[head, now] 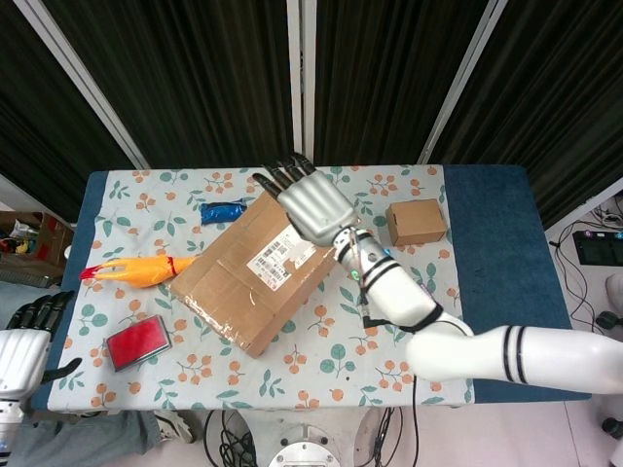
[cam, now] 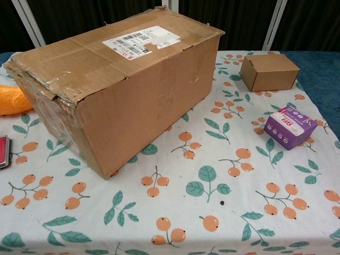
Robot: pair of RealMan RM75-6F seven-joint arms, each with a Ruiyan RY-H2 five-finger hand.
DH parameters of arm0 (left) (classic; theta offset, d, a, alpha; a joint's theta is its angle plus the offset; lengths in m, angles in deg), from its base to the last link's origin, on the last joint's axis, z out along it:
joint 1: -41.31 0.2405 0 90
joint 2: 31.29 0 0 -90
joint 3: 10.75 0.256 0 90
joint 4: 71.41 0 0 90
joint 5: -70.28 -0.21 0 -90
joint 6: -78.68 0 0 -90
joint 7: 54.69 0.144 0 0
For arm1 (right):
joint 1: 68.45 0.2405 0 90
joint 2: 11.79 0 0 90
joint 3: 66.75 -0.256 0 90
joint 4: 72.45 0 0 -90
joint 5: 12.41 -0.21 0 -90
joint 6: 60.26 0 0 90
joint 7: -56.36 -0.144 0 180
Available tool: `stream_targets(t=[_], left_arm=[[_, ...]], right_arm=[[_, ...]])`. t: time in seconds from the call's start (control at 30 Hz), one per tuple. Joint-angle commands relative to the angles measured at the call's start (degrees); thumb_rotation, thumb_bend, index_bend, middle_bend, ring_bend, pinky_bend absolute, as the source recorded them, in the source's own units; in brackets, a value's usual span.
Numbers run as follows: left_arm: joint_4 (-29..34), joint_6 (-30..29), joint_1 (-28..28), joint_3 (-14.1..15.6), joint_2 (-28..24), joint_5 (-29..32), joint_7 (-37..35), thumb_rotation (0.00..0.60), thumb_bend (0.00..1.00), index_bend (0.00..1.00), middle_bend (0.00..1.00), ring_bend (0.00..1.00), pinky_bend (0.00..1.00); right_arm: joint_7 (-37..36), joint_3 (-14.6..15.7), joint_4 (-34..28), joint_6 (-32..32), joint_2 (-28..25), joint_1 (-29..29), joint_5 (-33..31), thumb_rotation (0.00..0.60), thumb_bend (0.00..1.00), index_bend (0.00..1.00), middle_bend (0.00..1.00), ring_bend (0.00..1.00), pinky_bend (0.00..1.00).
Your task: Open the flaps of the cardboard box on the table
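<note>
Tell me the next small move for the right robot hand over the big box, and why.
Probably lower the right robot hand onto the far top edge of the cardboard box to catch a flap. Its fingers are spread and holding nothing, and the flaps look closed.
</note>
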Motion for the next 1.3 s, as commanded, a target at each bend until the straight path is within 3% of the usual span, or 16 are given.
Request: stream_targets(t=[0.03, 0.2, 0.47, 1.07, 1.3], left_arm=[[-0.2, -0.1, 0.2, 0.0, 0.0, 0.3, -0.3, 0.6, 0.0, 0.09, 0.13, 0.13, 0.19], [-0.5, -0.4, 0.6, 0.1, -0.6, 0.5, -0.8, 0.6, 0.0, 0.09, 0.13, 0.13, 0.19], [-1.2, -0.5, 0.9, 0.0, -0.8, 0.8, -2.1, 0.6, 0.0, 0.08, 0.13, 0.13, 0.19], [-3.3, -1.0, 2.0, -0.1, -1.1, 1.9, -5.3, 0.6, 0.0, 0.09, 0.13, 0.13, 0.19], [-3.9, -1.5, 2.4, -0.1, -1.1, 1.7, -6.2, 0.6, 0.0, 0.09, 0.13, 0.13, 0.19]], right_arm=[[2.3, 2.6, 6.1, 0.8, 6.7, 4.5, -4.1, 0.6, 0.65, 0.04, 0.02, 0.0, 0.0], [1.5, 3.4, 11.0, 1.4, 11.5, 6.9, -2.5, 0.6, 0.74, 0.12, 0.08, 0.0, 0.0], [-0.5, 3.1, 15.3, 3.0, 15.2, 9.3, -2.4, 0.6, 0.78, 0.31, 0.18, 0.0, 0.0], [0.4, 6.0, 24.6, 4.8, 22.6, 14.3, -7.4, 0.6, 0.8, 0.32, 0.23, 0.0, 0.0], [1.2, 6.7, 24.8, 4.6, 23.1, 15.1, -8.7, 0.6, 0.81, 0.46, 0.34, 0.0, 0.0]])
